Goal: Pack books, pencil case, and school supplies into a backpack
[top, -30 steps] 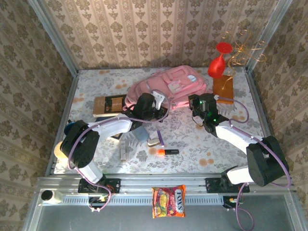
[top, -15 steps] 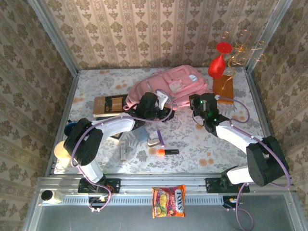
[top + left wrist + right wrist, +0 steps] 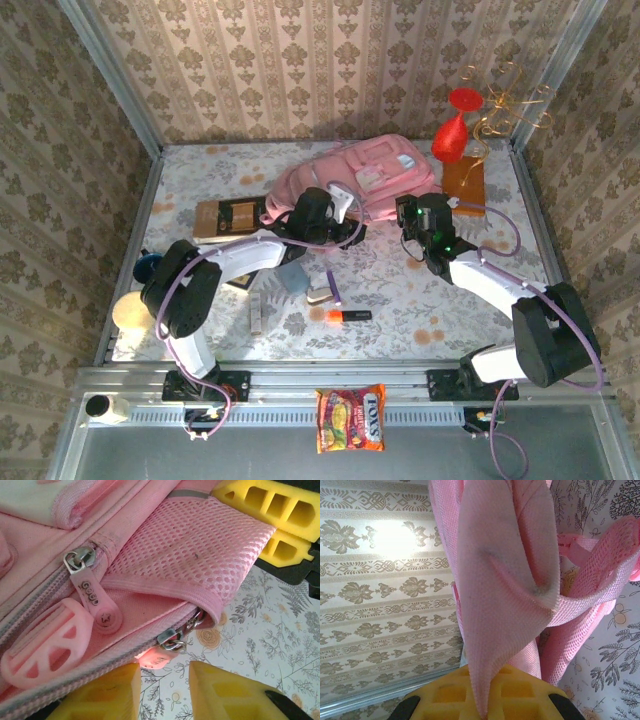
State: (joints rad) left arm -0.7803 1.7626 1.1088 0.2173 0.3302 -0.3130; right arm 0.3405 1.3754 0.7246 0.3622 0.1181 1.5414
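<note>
the pink backpack (image 3: 370, 175) was laid at the back of the surface (image 3: 400, 290). a fold of its fabric was pinched between the pressed-together fingers of the right hand (image 3: 485, 697). the left hand (image 3: 165, 685) was held at a lower zip beside the mesh pocket (image 3: 200, 550), fingers slightly spread, a small zip pull (image 3: 152, 657) just ahead of the gap. the orange-and-black marker (image 3: 345, 316) was seen nearer the front, well apart.
</note>
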